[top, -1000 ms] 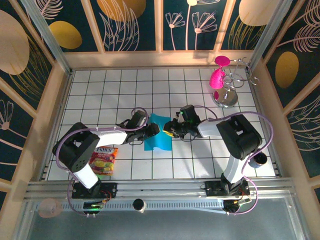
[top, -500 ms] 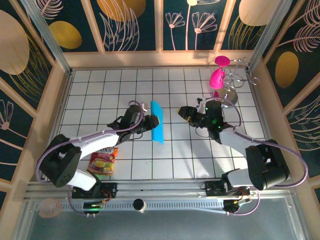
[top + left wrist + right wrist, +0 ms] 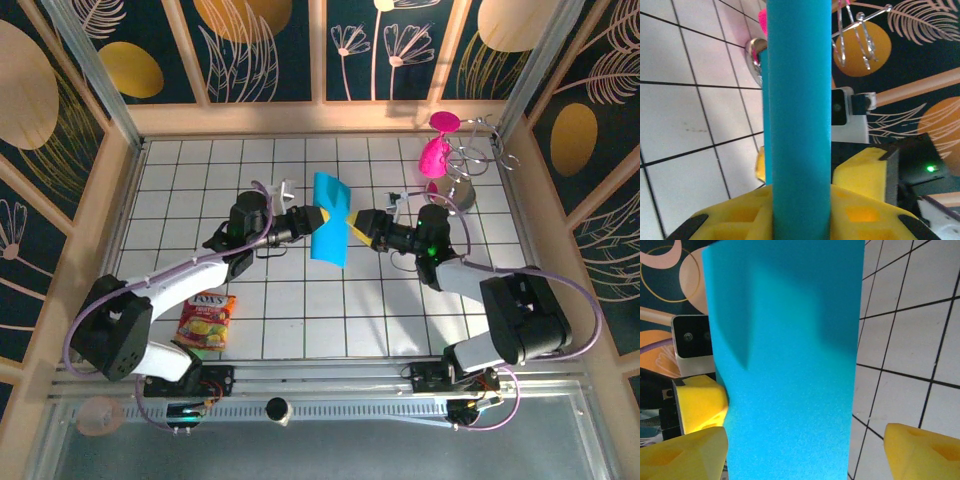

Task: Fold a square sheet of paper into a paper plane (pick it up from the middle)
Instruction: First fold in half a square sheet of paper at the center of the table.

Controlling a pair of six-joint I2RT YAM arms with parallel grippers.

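Your left end effector (image 3: 316, 217) pinches the turquoise sheet of paper (image 3: 330, 238) by one edge. The sheet is folded narrow and held upright above the middle of the counter (image 3: 190, 180). Your right end effector (image 3: 358, 226) is spread wide, with a yellow finger (image 3: 685, 455) on either side of the sheet and neither pressing it. Open tiles lie at 12 and 6 o'clock from the paper. The snack packet (image 3: 207, 320) lies at 8 o'clock, near your left arm, and its lettering is too small to read. At 2 o'clock, pink goblets (image 3: 436, 152) hang on a wire rack (image 3: 455, 190) close beside your right arm.
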